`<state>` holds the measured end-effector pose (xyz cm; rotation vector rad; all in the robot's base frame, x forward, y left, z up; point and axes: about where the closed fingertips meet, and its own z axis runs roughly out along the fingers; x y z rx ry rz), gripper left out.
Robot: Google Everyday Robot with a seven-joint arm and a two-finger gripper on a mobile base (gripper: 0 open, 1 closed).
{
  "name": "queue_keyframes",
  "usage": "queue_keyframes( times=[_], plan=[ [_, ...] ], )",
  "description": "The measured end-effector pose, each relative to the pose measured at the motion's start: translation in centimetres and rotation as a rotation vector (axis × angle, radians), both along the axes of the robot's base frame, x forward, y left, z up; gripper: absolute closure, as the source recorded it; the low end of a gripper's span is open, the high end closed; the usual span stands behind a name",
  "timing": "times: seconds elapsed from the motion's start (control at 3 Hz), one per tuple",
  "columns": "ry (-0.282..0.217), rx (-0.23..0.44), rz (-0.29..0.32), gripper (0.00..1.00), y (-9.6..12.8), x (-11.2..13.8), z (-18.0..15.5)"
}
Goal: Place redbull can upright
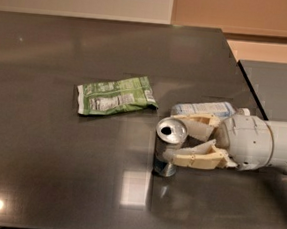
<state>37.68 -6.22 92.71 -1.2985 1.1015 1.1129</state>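
Observation:
The redbull can (169,132) is held upright just above the dark table (53,169), right of centre, its open pull-tab top facing up. My gripper (176,139) reaches in from the right and is shut on the can. One cream finger (199,125) lies behind the can's upper part, the other finger (194,159) crosses its front side. The can's base is still slightly above the table surface.
A green snack bag (116,95) lies flat to the left behind the can. A clear plastic bottle with a pale blue label (204,109) lies on its side just behind the gripper. The table's right edge (247,80) runs close beside the arm.

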Motion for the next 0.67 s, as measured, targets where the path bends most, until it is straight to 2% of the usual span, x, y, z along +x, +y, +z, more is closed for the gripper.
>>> queue_keyframes(
  times=[0.33, 0.67],
  plan=[
    [0.025, 0.022, 0.005, 1.00, -0.50, 0.27, -0.62],
    [0.052, 0.050, 0.011, 0.84, -0.92, 0.71, -1.00]
  ],
)
